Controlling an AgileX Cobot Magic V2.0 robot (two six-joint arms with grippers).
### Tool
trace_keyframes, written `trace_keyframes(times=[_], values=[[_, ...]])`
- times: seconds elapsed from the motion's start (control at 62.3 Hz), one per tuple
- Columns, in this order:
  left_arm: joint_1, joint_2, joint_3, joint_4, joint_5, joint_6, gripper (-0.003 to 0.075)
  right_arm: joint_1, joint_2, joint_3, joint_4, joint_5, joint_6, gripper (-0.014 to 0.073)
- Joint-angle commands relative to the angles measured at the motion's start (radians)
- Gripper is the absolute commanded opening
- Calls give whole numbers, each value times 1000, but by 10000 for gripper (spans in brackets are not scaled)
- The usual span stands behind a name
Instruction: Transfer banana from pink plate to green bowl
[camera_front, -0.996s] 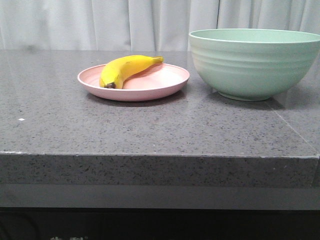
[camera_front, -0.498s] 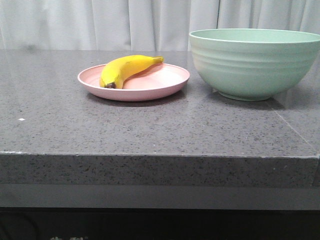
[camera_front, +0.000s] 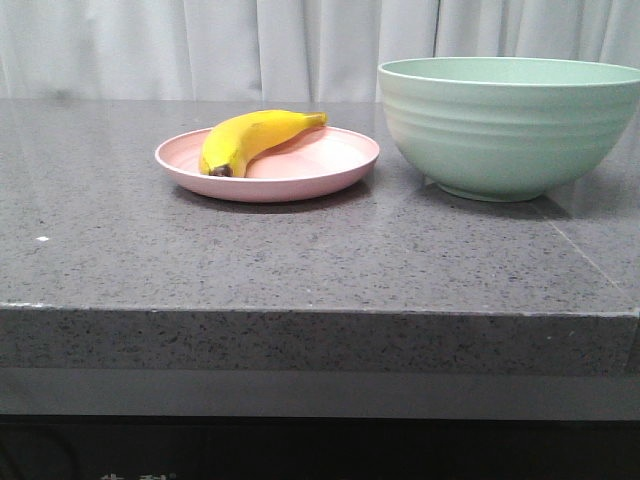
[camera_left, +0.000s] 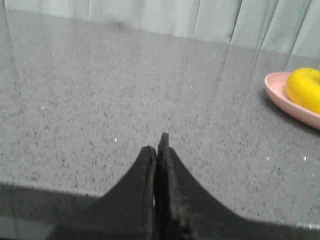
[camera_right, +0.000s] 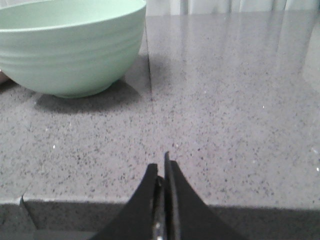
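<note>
Lying on the pink plate (camera_front: 300, 170) — just left of the green bowl (camera_front: 505, 125) — the banana (camera_front: 250, 138) sat untouched; both jaws were closed, empty, near the surface's (camera_front: 300, 260) front edge.

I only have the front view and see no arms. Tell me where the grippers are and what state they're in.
Observer: The left gripper is shut and empty, low near the table's front edge.
Operator: Report the right one.
Observer: The right gripper is also shut and empty, near the front edge with the green bowl ahead of it.
Operator: Say what the left wrist sees of the target.
Observer: The banana on the pink plate, off to one side.
</note>
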Motion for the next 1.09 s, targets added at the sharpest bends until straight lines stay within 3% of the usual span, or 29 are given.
trace_keyframes(times=[0.0, 0.161, 0.337, 0.546, 0.707, 0.819, 0.899, 0.98, 1.076], values=[[2, -23, -2, -8, -165, -2, -18, -6, -23, -29, 1, -104, 0, -60], [2, -4, -110, -8, -158, -2, -18, -6, -1, -150, 0, -60, 0, -60], [2, 175, -328, -8, 29, -2, -18, -6, 158, -367, 2, 7, 0, -60], [2, 448, -474, -8, -26, -2, -18, -6, 441, -579, 2, 71, 0, -60], [2, 516, -494, -8, -30, -2, 3, -6, 558, -635, 2, 122, 0, -51], [2, 520, -494, -8, -39, -2, 179, -6, 578, -633, 2, 122, 0, 78], [2, 520, -494, -8, -62, -2, 386, -6, 580, -633, 2, 121, 0, 286], [2, 520, -494, -30, -98, -2, 538, -6, 580, -633, 2, 114, 0, 484], [-5, 534, -529, -65, -20, 3, 566, -6, 580, -633, 2, 112, 0, 589]])
